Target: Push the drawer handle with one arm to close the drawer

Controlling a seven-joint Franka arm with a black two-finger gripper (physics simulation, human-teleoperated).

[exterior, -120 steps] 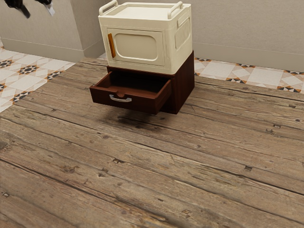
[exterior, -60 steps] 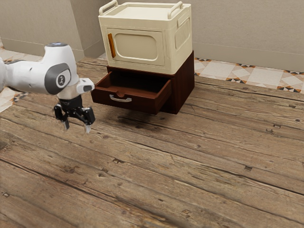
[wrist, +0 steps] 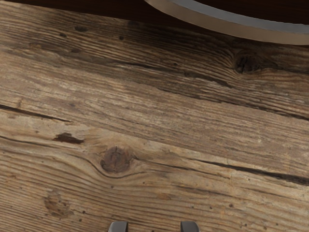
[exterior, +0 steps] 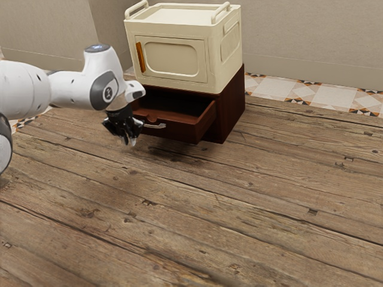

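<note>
Out from the front of the dark red-brown wooden cabinet (exterior: pixel 232 107) juts its open drawer (exterior: pixel 182 130), its face bearing a slim, silvery, bowed metal handle (exterior: pixel 157 126) beneath a shallow notch in the top edge. In front of the same cabinet, near that handle and partly hiding it, the black two-finger gripper (exterior: pixel 129 143) points down, fingertips clearly parted and holding nothing, while a cream storage box (exterior: pixel 173 57) with an orange pull sits atop the cabinet.

A cream box (exterior: pixel 175 58) with an orange handle (exterior: pixel 140 57) stands before the wall (exterior: pixel 299 36); patterned tiles (exterior: pixel 305 93) border the plank floor (exterior: pixel 239 209).
</note>
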